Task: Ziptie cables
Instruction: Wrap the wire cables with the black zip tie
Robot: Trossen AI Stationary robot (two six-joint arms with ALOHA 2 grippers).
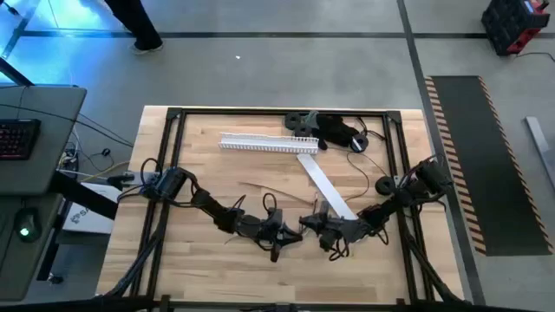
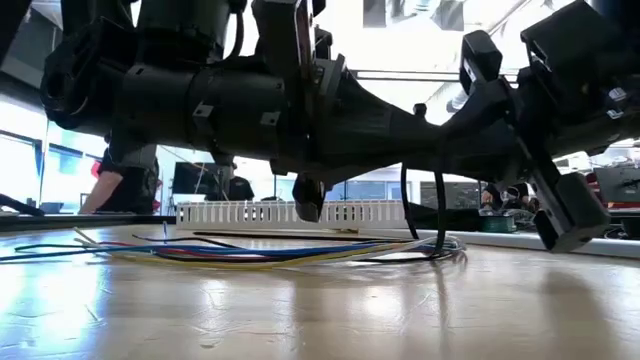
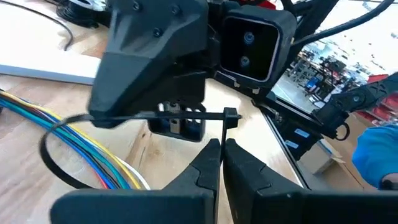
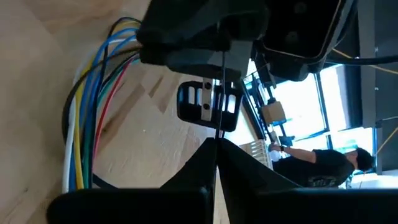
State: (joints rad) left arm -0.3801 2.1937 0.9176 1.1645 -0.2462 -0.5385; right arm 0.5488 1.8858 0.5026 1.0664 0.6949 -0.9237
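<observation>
Threading appears to be in hand: the zip tie (image 3: 155, 116), looped round the cables (image 3: 93, 155) lying on the desk (image 1: 217, 269), is pinched by the closed left tool (image 3: 219, 155) and closed right tool (image 4: 216, 149), so feeding the tail through the tie's head is called for next.

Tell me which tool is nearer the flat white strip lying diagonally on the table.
Right. The right tool sits beside one end of the flat white strip; the left tool is farther, beyond the right one. Both pinch the zip tie.
</observation>
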